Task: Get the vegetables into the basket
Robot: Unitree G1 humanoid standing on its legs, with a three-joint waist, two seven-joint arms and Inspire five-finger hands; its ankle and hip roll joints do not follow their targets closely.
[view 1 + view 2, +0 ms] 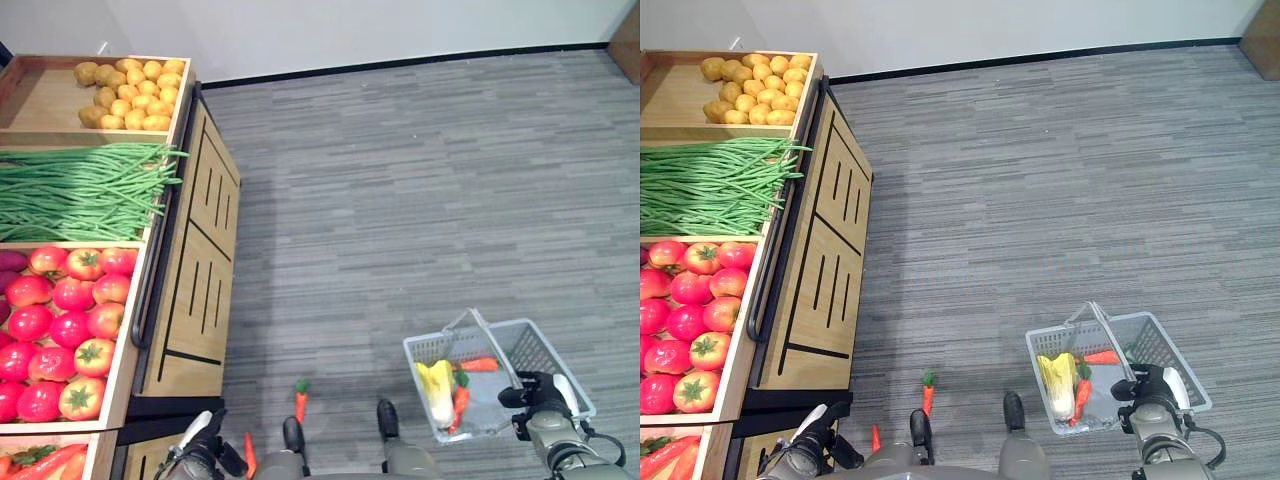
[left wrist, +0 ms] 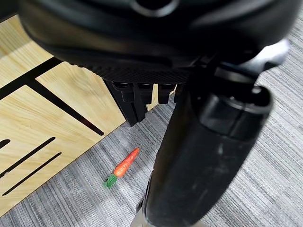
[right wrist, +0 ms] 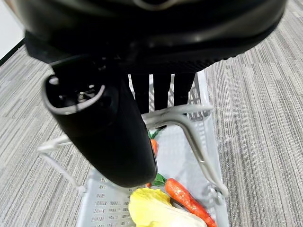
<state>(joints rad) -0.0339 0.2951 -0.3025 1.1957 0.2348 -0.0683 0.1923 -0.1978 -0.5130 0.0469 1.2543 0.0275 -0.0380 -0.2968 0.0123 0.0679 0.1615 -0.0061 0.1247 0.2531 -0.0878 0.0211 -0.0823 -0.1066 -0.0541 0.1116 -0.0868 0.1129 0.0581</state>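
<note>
My right hand (image 1: pixel 545 395) curls round the handle of the basket (image 1: pixel 530 345) holding carrots and a cabbage, left hand (image 2: pixel 142 94) relaxed and empty; dropped carrot (image 1: pixel 300 400) on floor looks light, stiff, best pinched mid-body.

A shop's produce section is showing: a wooden display stand (image 1: pixel 195 270) is offering potatoes (image 1: pixel 130 93), green beans (image 1: pixel 80 190) and tomatoes (image 1: pixel 65 330).
</note>
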